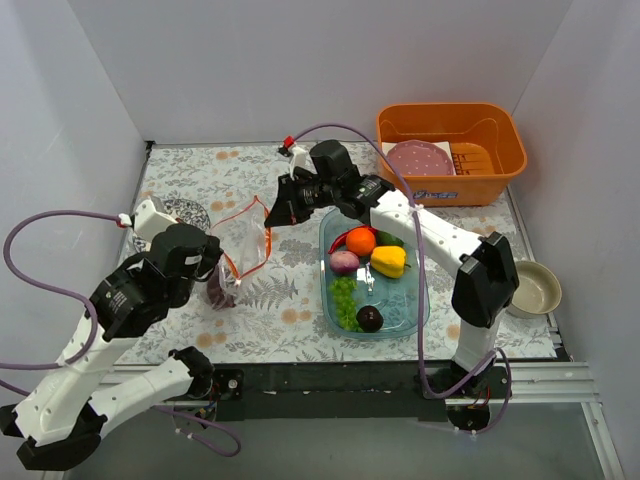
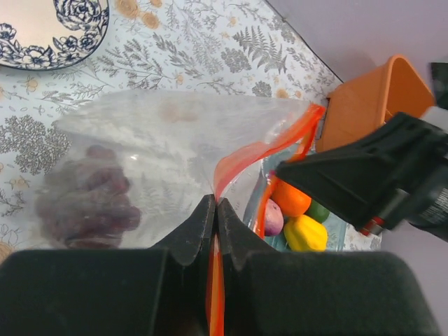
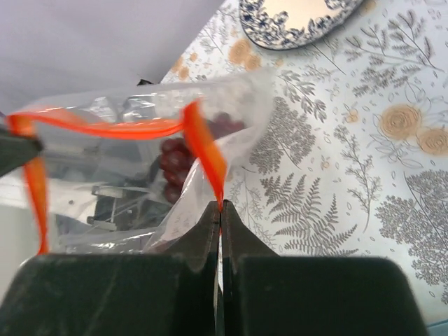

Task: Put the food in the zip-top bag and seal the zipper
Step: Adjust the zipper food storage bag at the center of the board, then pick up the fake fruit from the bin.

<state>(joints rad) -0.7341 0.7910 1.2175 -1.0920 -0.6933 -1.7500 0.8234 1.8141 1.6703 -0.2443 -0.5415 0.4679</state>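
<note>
Top view: the zip-top bag (image 1: pixel 245 240) hangs open just left of the blue tray (image 1: pixel 415 310) of food (image 1: pixel 362 262). Left wrist: the left gripper (image 2: pixel 215 204) pinches the zipper (image 2: pixel 266 148), with dark grapes (image 2: pixel 87 199) inside the bag. Right wrist: the right gripper (image 3: pixel 220 210) is clamped on the zipper too.

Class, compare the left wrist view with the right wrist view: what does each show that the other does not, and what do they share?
Left wrist only: a close look at the left hand pinching the zipper, plus the orange, purple onion, yellow pepper and orange basin.
Right wrist only: a close look at the right hand shut on the strip.
Both: the clear zip-top bag, the dark purple grapes inside it, the blue-patterned plate and the floral tablecloth.
</note>
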